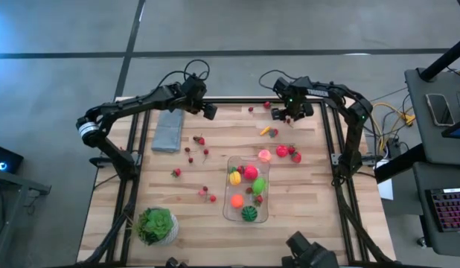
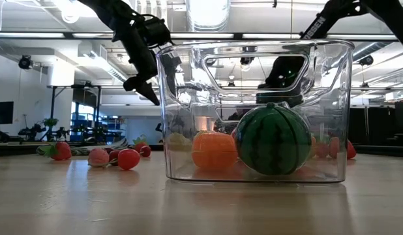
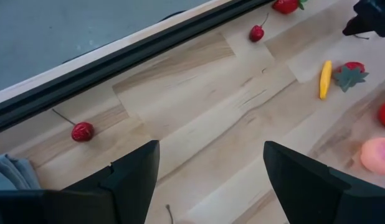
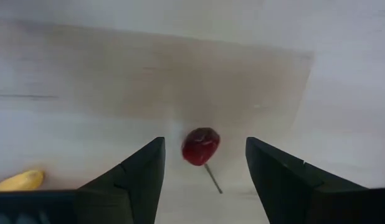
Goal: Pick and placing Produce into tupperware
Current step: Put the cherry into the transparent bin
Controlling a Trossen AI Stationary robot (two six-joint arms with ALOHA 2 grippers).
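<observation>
Striped green ball point(image 2: 273, 139) inside tupperware point(image 2: 253, 52) hiding produce behind, right gripper point(image 4: 204, 163) fingers part-open astride a red berry point(image 4: 200, 146), not touching, left gripper point(image 3: 211, 167) fingers wide apart, empty.

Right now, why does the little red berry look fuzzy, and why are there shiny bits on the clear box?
Right wrist view: the red berry is slightly blurred between the right gripper's fingers. Low view: the clear box mirrors ceiling lights as glare, and the watermelon shows through its wall.

Tupperware point(image 1: 228, 212) part-filled; produce point(image 1: 191, 152) scattered.
</observation>
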